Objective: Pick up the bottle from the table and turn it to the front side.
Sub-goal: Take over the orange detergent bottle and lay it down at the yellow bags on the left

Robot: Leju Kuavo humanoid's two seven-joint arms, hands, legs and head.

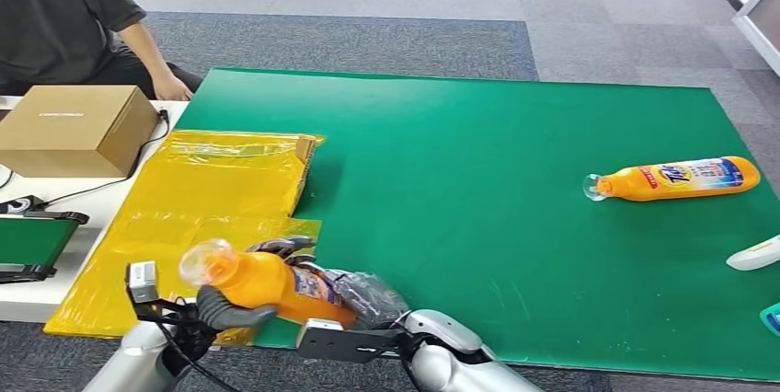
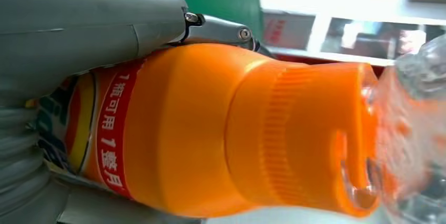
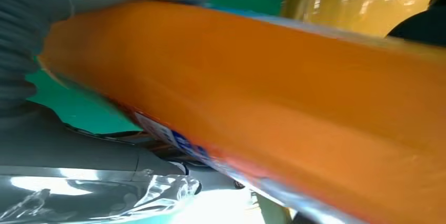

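Grey carpet-tile floor w/ a bench (image 1: pixel 478 153) covered by a green mat; a yellow plastic sheet (image 1: pixel 212 190) lies on its left part, a cardboard box (image 1: pixel 78 128) sits beyond that, and a person (image 1: pixel 64 15) sits at the far left corner. We hold the orange bottle (image 1: pixel 267 286) up off the near edge of the bench, lying roughly sideways, clear cap end twd the left. Our left robot hand (image 1: pixel 225 311) is closed around the bottle near its shoulder, thumb under the body; left wrist view shows the red label strip and orange neck right against the grey thumb. Our right robot hand (image 1: pixel 354 305) is wrapped on the base end, fingers curled on the label area; right wrist view shows the plain orange side w/ a bit of blue label edge at the rim. A 2nd orange bottle (image 1: pixel 676 178) lies on the mat at right, well apart. Step in hand, as we judge it: handing the bottle to the left hand and moving it left over the yellow sheet. To do it well: keep the left hand firm while the right lets go, move slowly, keep the bottle level, don't squeeze near the cap, stop once the bottle is fully over the yellow sheet.
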